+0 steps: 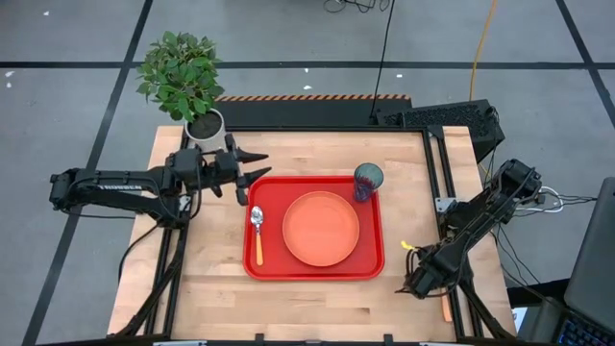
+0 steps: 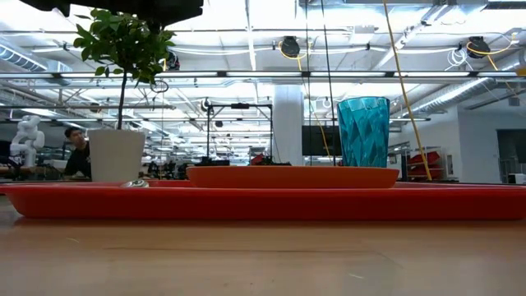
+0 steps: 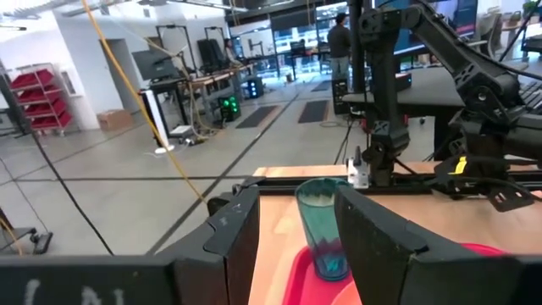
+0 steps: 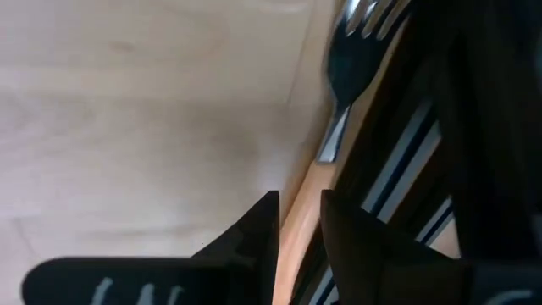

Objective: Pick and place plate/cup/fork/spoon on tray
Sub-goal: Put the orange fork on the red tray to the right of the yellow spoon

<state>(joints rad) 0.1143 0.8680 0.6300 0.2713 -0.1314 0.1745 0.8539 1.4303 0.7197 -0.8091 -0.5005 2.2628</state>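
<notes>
While the red tray [image 1: 313,272] sits mid-table with most of the set on it, the fork [image 4: 339,127] is off at the table's right edge, lying along the wood right beside the dark frame rail; its orange handle [image 1: 446,308] pokes out near the front right corner. Over it, the right gripper [image 4: 298,222] is low, its two dark fingers a narrow gap apart with the orange handle running between them. Whether they press the handle or only straddle it, I cannot tell.

On the tray, the orange plate [image 1: 320,228] lies flat in the middle. Left of it, just beside it, the spoon [image 1: 258,231] rests with its bowl toward the back and its handle toward the front. At the tray's back right corner the teal cup [image 1: 367,180] stands upright.

Farther out, the left gripper [image 1: 252,164] hovers above the table at the tray's back left corner, fingers spread with nothing between them. Behind it a potted plant [image 1: 183,77] in a white pot stands at the back left corner of the table [image 1: 211,298].
</notes>
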